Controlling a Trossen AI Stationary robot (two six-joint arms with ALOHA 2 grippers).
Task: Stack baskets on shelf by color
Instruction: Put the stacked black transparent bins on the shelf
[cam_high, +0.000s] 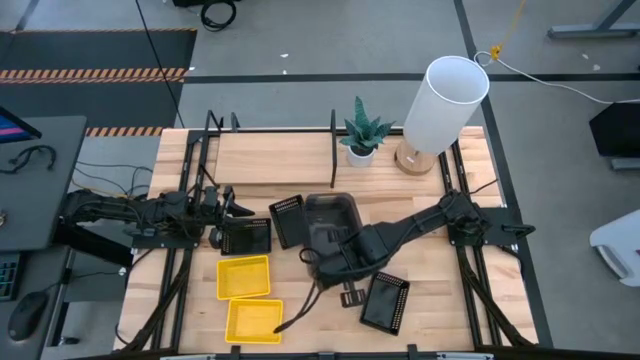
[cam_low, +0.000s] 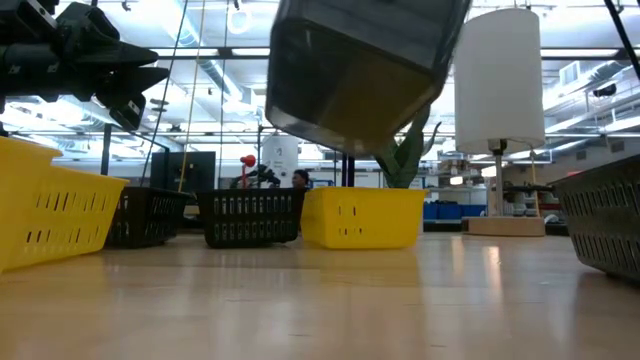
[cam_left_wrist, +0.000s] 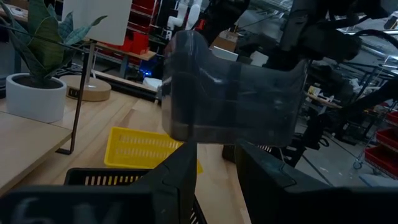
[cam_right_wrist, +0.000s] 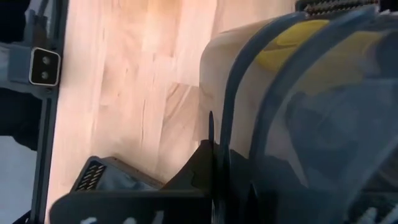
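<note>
Clearly the right pincer (cam_high: 325, 262) was clamped on the rim of a smooth grey basket (cam_high: 330, 222), carrying it tilted above the worktop (cam_high: 440, 300) centre, short of the shelf (cam_high: 280, 160). It looked light, stiff and rather slick, so a firm pinch on the thin wall suited it best. The left pincer (cam_high: 228, 215) sat at a black mesh basket (cam_high: 246, 237); I could not tell whether its fingers were closed. Two yellow baskets (cam_high: 244, 277) lay near the front edge, another black one (cam_high: 385, 302) to their right.

Pale wooden table (cam_high: 455, 300): yellow baskets (cam_high: 245, 277), black baskets (cam_high: 385, 301), plant (cam_high: 361, 132), lamp (cam_high: 440, 105)
</note>
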